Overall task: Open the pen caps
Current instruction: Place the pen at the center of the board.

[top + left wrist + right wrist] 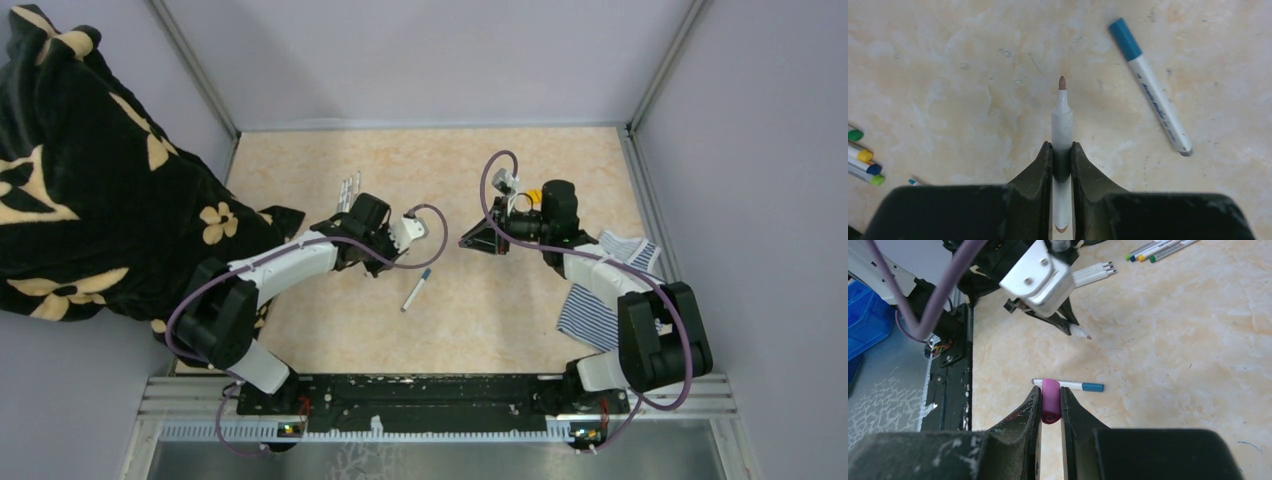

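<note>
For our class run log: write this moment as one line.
left fingers: hold uncapped pen | right fingers: hold purple cap | blue-capped pen: on table

Your work surface is a beige marbled tabletop. Near its middle you have one white-barrelled marker with a blue cap, lying flat and alone, cap end towards the far side. Towards the far left lies a row of capped white markers, side by side, with green, yellow, blue and lime ends. Near them, note three white barrels with bare tips, lying parallel. At the right edge, a blue-and-white striped cloth lies rumpled.
</note>
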Robot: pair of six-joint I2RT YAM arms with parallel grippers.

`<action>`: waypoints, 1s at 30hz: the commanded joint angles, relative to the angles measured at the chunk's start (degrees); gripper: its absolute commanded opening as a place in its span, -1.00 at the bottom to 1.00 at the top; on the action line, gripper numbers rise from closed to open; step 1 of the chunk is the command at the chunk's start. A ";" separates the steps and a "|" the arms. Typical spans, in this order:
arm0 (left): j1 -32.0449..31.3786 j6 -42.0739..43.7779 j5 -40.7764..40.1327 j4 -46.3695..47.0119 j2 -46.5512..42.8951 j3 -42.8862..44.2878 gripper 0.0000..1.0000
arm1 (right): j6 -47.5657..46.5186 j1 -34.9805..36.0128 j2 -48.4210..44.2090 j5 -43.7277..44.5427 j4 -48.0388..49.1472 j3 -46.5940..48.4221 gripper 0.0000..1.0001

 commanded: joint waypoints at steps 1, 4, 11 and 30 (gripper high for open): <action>3.68 -4.93 -3.62 0.99 3.27 3.15 -1.00 | -0.93 -0.10 -1.99 0.05 1.90 1.04 -1.00; 6.60 -7.30 -4.53 1.66 4.22 4.02 -1.00 | -0.85 -0.11 -2.07 0.14 1.90 1.04 -1.00; 12.98 -11.45 -4.55 2.87 4.49 4.63 -1.00 | -1.00 -0.09 -2.16 0.22 2.05 0.87 -1.00; 25.25 -14.61 -4.51 0.61 2.92 6.83 -1.00 | -1.38 -0.07 -2.52 0.40 2.16 0.43 -1.00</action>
